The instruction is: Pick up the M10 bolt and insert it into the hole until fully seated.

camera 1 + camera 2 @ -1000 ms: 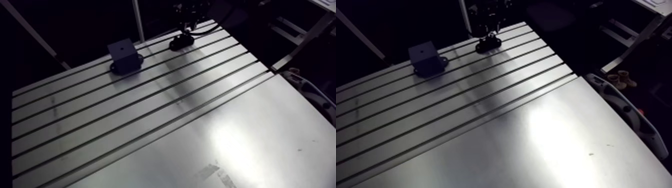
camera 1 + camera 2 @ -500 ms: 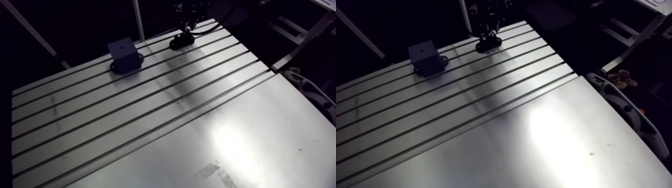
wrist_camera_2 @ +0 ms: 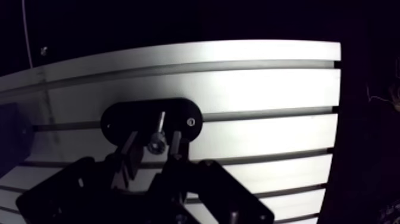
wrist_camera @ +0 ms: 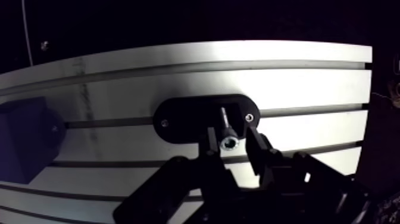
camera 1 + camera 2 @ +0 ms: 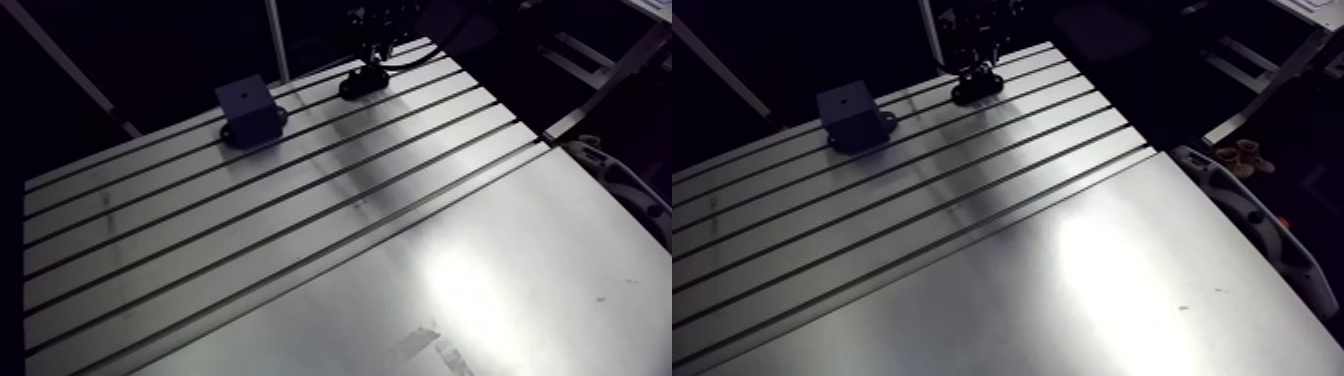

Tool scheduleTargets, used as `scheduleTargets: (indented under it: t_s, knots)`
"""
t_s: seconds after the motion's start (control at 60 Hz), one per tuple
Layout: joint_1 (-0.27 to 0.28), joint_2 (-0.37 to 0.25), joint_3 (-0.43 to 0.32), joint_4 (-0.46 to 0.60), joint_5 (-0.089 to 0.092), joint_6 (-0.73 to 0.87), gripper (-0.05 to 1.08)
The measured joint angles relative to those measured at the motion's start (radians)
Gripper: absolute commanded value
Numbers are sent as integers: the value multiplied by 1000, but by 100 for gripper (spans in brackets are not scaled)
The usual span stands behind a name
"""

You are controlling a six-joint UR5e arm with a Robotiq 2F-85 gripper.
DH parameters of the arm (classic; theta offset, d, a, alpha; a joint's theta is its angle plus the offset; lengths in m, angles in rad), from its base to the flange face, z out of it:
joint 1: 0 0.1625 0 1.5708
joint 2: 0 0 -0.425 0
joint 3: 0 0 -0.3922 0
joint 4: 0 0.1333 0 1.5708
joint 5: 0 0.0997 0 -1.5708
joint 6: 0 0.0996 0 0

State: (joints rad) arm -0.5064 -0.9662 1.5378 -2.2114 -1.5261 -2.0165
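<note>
Grasping step: gripper (image 4: 229,146) sits low over the black oval holder (image 4: 178,119), fingers (image 4: 257,152) straddling the M10 bolt (image 4: 227,142), which stands head-up in that holder. Thin gaps show either side of the head, so the claw reads released, not clamped. Next move, I'd say: close squarely on the head, pull straight up, then carry over to the hole (image 5: 243,98) in the dark block (image 5: 248,115) further along the table (image 5: 400,250).

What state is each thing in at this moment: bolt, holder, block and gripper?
Bolt: standing upright in the holder, head up.
Holder: flat on the table, bolt in it.
Block: on the table, top hole empty.
Gripper: open, straddling the bolt head.
</note>
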Motion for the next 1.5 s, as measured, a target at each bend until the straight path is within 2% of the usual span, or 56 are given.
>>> scheduleTargets:
  t_s: [0.383, 1.5]
  knots:
    - [0, -3, 1, 0, -5, 0, 63]
    - [3, -1, 7, 0, -5, 0, 69]
